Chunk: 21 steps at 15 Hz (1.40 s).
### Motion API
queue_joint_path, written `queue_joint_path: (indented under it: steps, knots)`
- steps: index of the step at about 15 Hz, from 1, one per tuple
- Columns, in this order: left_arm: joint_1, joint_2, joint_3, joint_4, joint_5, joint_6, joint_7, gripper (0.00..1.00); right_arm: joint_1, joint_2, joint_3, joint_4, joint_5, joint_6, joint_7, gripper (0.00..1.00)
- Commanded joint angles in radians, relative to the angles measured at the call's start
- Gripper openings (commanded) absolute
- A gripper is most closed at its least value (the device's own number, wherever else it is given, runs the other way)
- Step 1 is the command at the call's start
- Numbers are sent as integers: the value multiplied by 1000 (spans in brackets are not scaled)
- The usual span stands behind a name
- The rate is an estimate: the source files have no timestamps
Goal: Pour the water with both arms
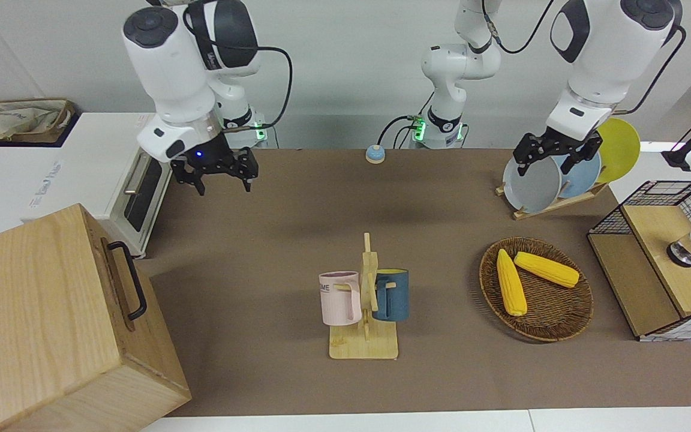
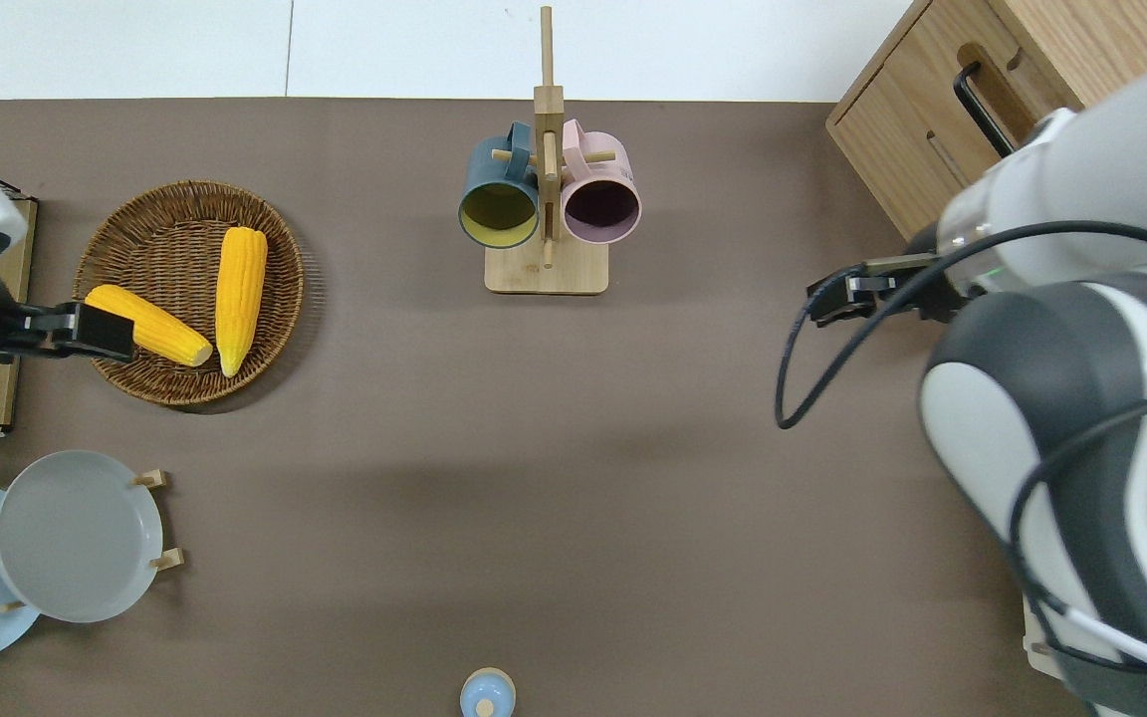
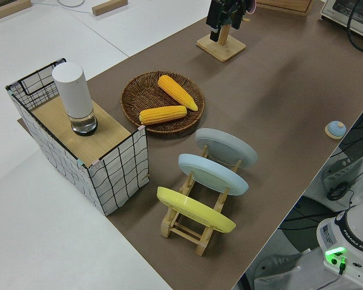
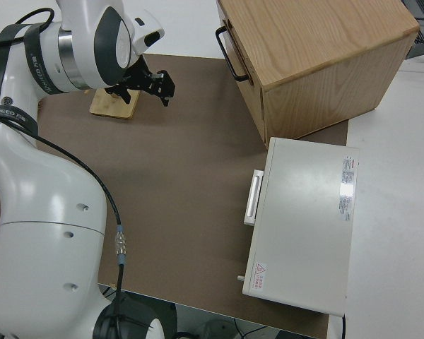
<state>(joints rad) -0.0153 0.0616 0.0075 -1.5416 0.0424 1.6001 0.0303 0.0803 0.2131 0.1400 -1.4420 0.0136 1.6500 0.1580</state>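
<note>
Two yellow corn cobs [image 1: 511,282] [image 1: 546,269] lay in one round wicker basket [image 1: 561,321]. Two ceramic mugs, pink [image 1: 341,298] and dark blue [image 1: 392,294], hung on one wooden rack [image 1: 364,342]. Three round plates, grey [image 1: 531,184], light blue [image 1: 582,175] and yellow [image 1: 620,147], stood in one wooden stand [image 1: 561,204].

Brown worktop [image 3: 278,90], wicker basket [image 3: 139,96] holding two corn cobs [image 3: 177,92], three plates upright in a wooden rack [image 3: 190,226], white cylinder [image 3: 74,98] on a wire-sided box [image 3: 112,172]

Pink mug [image 1: 341,297], dark blue mug [image 1: 391,294], yellow corn cobs [image 1: 510,282], brown woven basket [image 1: 555,315]

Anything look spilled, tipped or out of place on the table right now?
Nothing stands out. Both mugs, pink and blue, hang on the wooden rack, two corn cobs lie in the basket, and the plates stand in their holder. No spill visible. Left gripper and right gripper are both open, holding nothing.
</note>
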Motion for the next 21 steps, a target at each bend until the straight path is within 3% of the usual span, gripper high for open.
queue_joint_path:
  steps: [1,3,8,14,17,19,21]
  knots:
    - [89,1,26,12,7,44,147,1000,77,70,-3,-14,11,155,-14,992]
    - [165,12,26,12,4,84,245,1000,123,121,-3,-12,9,275,-12,992]
    - [346,53,28,14,-74,194,450,1000,182,206,-3,-8,-4,482,-21,992]
    - [475,105,26,12,-198,426,624,1000,202,288,-3,-2,-107,732,-127,990]
    - [534,168,23,11,-364,581,770,1000,188,301,-3,-2,-144,810,-239,969]
    - [543,191,23,9,-396,650,796,1000,188,302,-3,-2,-158,838,-250,917]
    - [557,219,22,9,-497,679,864,1000,188,305,-3,-2,-159,847,-250,810]
